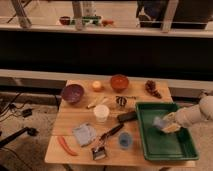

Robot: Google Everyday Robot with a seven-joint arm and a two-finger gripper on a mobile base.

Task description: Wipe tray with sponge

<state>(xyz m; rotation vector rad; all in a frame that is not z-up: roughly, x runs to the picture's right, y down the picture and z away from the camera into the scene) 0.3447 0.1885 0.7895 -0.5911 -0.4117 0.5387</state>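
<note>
On the right side of the wooden table, your gripper reaches in from the right edge over the large green rectangular plastic tray with its raised rim, jaws clenched on the small light-blue sponge. The sponge sits low over the tray's upper middle floor; you cannot tell whether it touches. Left of the tray lie a round blue cup, a white cup, a flat blue-grey folded cloth and a purple bowl.
</note>
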